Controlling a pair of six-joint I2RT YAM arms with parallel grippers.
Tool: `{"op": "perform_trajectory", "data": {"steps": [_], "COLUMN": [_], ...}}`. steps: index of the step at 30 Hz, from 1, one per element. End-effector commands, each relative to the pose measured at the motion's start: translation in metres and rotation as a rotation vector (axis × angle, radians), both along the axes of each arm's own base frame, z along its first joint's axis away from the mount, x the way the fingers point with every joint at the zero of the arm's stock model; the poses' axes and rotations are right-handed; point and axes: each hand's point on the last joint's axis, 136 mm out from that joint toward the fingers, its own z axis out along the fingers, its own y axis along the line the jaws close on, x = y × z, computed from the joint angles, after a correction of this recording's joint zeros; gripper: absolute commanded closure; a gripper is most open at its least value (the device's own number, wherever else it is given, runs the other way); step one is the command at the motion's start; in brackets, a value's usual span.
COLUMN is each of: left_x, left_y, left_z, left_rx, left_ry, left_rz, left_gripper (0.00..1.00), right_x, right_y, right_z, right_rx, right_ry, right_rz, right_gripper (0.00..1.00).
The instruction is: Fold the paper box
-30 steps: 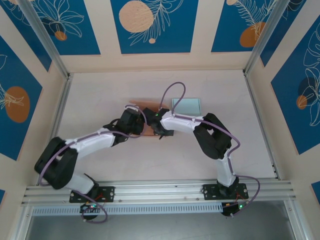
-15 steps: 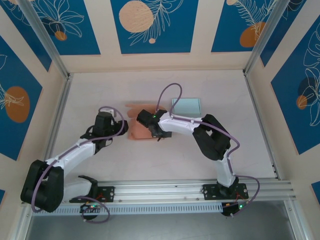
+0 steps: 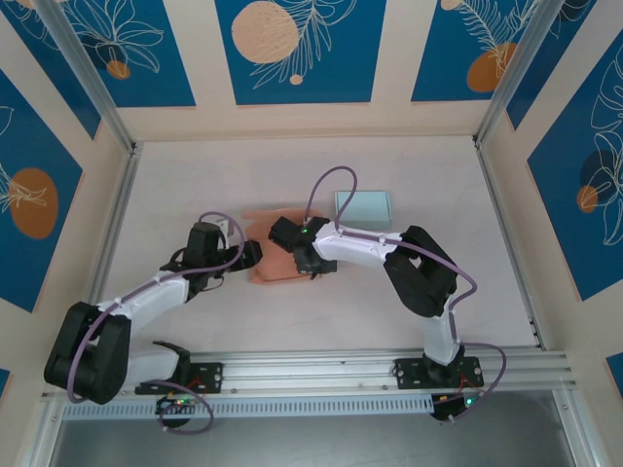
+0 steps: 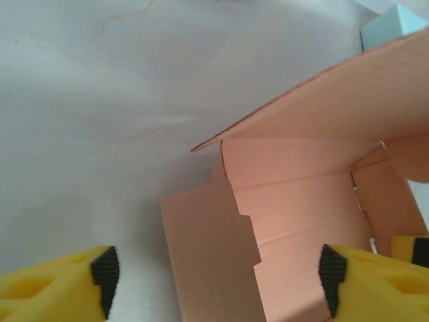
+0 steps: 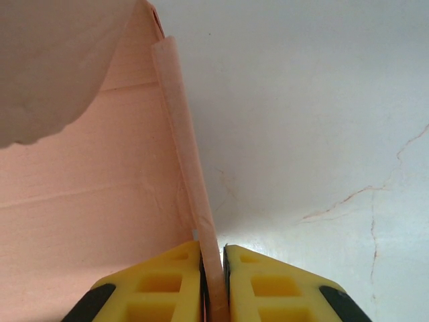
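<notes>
The salmon-pink corrugated paper box (image 3: pixel 275 268) sits half-erected at centre frame. The right gripper (image 5: pixel 213 272) pinches one thin wall edge, while the left gripper (image 4: pixel 216 285) gapes wide, holding nothing. The card looks light and springy (easily creased, probably), so it is best gripped at the flap edges.

Lab robot cell: aluminium frame (image 3: pixel 311 368), printed wall panels (image 3: pixel 292 49).

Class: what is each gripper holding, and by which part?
The right gripper pinches the paper box by one flap's edge; the left gripper holds nothing.
</notes>
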Motion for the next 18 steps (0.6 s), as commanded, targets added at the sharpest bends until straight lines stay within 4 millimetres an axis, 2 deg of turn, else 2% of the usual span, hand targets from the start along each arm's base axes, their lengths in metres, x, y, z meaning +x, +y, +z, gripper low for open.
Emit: {"op": "perform_trajectory", "data": {"steps": [1,5,10,14,18], "left_x": [-0.006,-0.015,-0.016,-0.013,-0.011], "left_y": [-0.001,0.001,-0.024,-0.041,-0.049], "left_z": [-0.008,-0.021,-0.021,-0.001,0.024], "left_rx": [-0.042,-0.048,-0.180,-0.259,-0.254], "left_ry": [0.044,0.086,0.097,0.053,-0.007], "left_rz": [0.008,0.022,-0.027,-0.059,-0.081], "left_gripper": [0.17,0.13,0.16,0.25,0.28], "right_x": [-0.024,-0.023,-0.023,-0.024,-0.024], "right_y": [-0.013,-0.012,-0.010,-0.008,-0.006], "right_z": [-0.019,-0.022,-0.025,-0.027,-0.028], "right_rx": [-0.083,-0.085,-0.074,-0.071,-0.072], "right_ry": [0.120,0.121,0.120,0.120,0.122], "right_rz": [0.048,0.045,0.040,0.040,0.046], "right_gripper": [0.84,0.84,0.84,0.84,0.84]}}
